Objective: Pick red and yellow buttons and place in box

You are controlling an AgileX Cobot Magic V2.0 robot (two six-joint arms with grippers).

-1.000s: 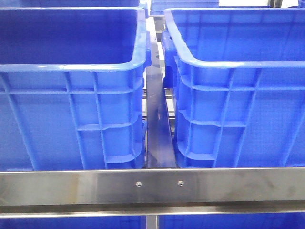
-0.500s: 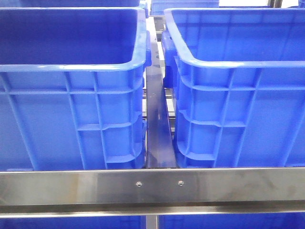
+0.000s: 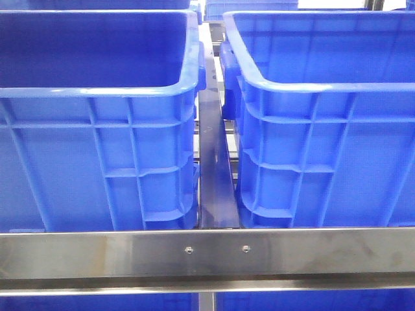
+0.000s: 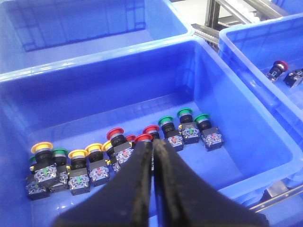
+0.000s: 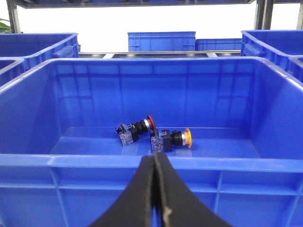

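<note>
In the left wrist view a row of push buttons lies on the floor of a blue bin (image 4: 236,109): red buttons (image 4: 115,133), yellow buttons (image 4: 77,153) and green buttons (image 4: 184,112). My left gripper (image 4: 154,142) hangs above the red ones, shut with nothing in it. In the right wrist view the blue box (image 5: 142,161) holds a red button (image 5: 149,123) and a yellow button (image 5: 187,137), both on their sides. My right gripper (image 5: 155,156) is shut and empty, just outside the box's near wall. Neither gripper shows in the front view.
The front view shows two deep blue bins, the left bin (image 3: 97,91) and the right bin (image 3: 311,84), with a metal strip (image 3: 214,162) between them and a steel rail (image 3: 207,253) across the front. More blue bins stand behind (image 5: 161,40).
</note>
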